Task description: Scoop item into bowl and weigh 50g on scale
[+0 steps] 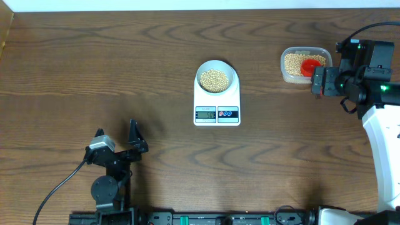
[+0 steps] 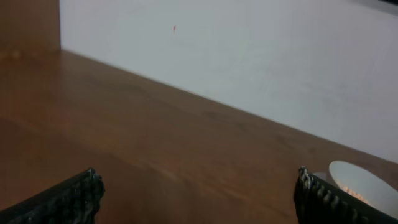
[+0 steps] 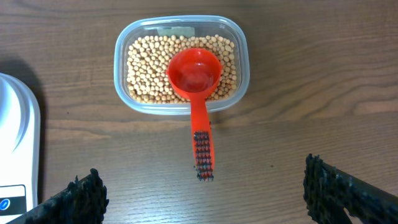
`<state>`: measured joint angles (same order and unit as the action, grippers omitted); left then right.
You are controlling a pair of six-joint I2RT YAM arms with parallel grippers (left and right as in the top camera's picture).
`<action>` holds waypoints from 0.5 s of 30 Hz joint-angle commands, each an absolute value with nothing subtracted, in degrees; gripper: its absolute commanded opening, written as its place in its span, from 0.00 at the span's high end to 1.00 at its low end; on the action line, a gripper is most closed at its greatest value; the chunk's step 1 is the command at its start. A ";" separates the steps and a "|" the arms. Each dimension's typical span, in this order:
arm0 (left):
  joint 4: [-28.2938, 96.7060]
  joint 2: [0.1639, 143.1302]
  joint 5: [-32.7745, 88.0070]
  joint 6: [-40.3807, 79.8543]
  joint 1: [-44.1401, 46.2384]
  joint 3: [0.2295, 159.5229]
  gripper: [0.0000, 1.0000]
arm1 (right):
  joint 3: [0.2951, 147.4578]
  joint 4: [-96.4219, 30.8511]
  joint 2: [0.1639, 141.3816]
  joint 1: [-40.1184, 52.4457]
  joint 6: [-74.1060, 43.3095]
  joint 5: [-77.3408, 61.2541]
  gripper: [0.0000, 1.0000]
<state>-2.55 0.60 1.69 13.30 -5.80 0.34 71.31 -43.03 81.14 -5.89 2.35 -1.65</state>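
Note:
The white scale [image 1: 217,100] lies mid-table with the white bowl [image 1: 233,70] on it, and tan beans [image 1: 214,80] fill the bowl's bottom. More beans [image 3: 146,62] fill a clear plastic container [image 3: 244,68] at the right. A red scoop [image 3: 194,73] rests in them, its handle [image 3: 203,149] sticking out over the rim towards my right gripper [image 3: 205,199]. That gripper is open well above the handle and holds nothing. My left gripper [image 1: 116,132] stands open and empty near the front left, far from the scale. In its wrist view [image 2: 196,199] the bowl's rim [image 2: 364,180] shows at the right edge.
In the right wrist view, a corner of the scale [image 3: 15,137] shows at the left edge. A white wall [image 2: 249,56] runs along the far side of the wooden table [image 1: 94,62]. The right arm's white body [image 1: 381,144] stands at the right edge.

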 commanded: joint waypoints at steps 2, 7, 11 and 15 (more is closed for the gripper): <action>1.52 0.10 0.32 16.01 -5.65 0.23 0.00 | 72.29 -43.09 80.71 -5.91 3.05 -1.65 0.01; 4.27 0.10 -0.75 12.95 -5.65 0.23 0.00 | 72.29 -43.11 80.71 -5.91 3.05 -1.65 0.01; 4.27 0.10 -0.69 9.19 -4.78 0.23 0.00 | 72.29 -43.11 80.71 -5.91 3.05 -1.65 0.01; 4.29 0.10 -0.67 7.03 -3.92 0.23 0.00 | 72.29 -43.11 80.71 -5.91 3.05 -1.65 0.01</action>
